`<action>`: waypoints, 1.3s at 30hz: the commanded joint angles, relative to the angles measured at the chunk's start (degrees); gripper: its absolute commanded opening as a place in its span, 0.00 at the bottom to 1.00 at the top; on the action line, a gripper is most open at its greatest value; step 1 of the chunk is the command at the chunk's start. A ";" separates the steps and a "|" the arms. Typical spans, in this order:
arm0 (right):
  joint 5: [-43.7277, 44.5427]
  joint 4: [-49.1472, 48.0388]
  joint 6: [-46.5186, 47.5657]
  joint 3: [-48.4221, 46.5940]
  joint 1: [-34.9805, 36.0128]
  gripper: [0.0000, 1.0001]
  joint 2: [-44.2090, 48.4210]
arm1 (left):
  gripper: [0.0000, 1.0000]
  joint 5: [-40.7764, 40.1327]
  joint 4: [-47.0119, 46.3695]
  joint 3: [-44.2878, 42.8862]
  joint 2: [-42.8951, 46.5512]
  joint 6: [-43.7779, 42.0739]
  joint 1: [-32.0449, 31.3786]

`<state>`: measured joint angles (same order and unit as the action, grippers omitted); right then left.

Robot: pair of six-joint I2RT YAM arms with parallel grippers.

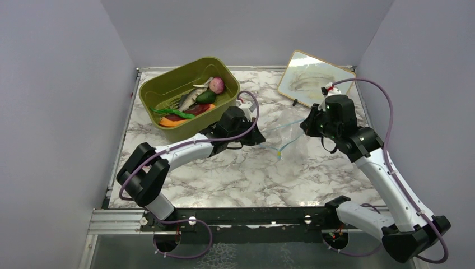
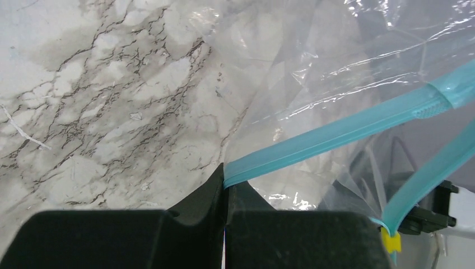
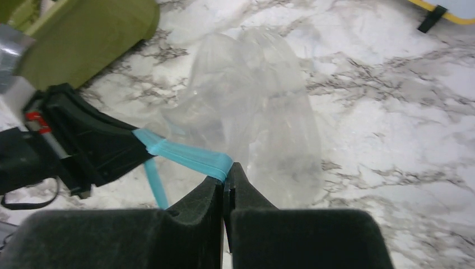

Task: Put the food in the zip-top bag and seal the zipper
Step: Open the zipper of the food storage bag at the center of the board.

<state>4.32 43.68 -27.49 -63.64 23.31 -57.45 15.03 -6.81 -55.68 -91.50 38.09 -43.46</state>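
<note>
L gripper point(image 2: 226, 180) & R gripper point(image 3: 227, 175) both pinch the zipper point(image 2: 336, 131), on opposite lips; they should pull it taut, evenly.

tub point(image 1: 173, 81): olive plastic, smooth, semi-gloss.
zip-top bag point(image 3: 252, 106), R of tub: thin clear plastic film, glossy, crinkled.
zipper point(image 2: 336, 131): teal plastic strip, smooth, dull sheen.
table point(image 1: 241, 174), under tub: marble-look top, smooth, sl. sheen.
left gripper point(image 2: 226, 175): black plastic, matt, fine-grained.
</note>
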 commanded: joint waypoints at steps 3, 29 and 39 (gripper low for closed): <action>5.45 2.37 5.80 -2.62 -0.49 0.01 2.90 | 0.03 2.97 -1.84 4.48 3.77 1.53 2.50; -9.74 -6.41 4.37 7.40 -0.51 0.01 5.43 | 0.99 -12.33 25.10 -14.84 15.11 -18.12 2.56; -17.84 -4.28 5.16 8.56 -0.46 0.01 6.51 | 0.89 -26.90 29.74 -26.57 9.05 -20.04 12.58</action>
<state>-7.42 39.09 -23.66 -55.11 23.14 -52.03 -4.29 20.38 -78.72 -79.72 19.16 -36.05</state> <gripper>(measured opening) 0.014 0.952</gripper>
